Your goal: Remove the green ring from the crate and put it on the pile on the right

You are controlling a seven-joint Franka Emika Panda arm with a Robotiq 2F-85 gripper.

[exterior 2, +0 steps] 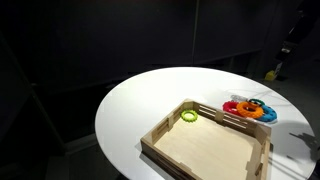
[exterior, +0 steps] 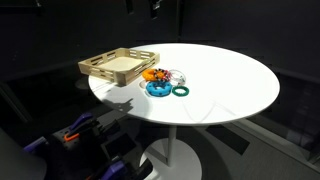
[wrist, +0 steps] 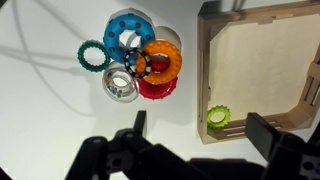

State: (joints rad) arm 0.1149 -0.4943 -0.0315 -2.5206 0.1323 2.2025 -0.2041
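The task is not yet begun, as far as the pictures show. The green ring [wrist: 218,118] lies flat on the floor of the crate [wrist: 262,55], in a corner and close to two of the walls; an exterior view shows the same [exterior 2: 189,116]. Nothing is between the jaws: they stand wide apart and empty, and they seem to hang well above the table [wrist: 40,120]. In the wrist view the ring shows between the two jaws, nearer to the one on the crate's side. The pile [wrist: 140,62] of coloured rings lies on the table outside the crate, ahead of the other jaw, with a dark green ring [wrist: 93,55] at its edge away from the crate. I judge that all steps are left: to descend, to grip the ring, to lift it over the wall, and to put it on the pile.
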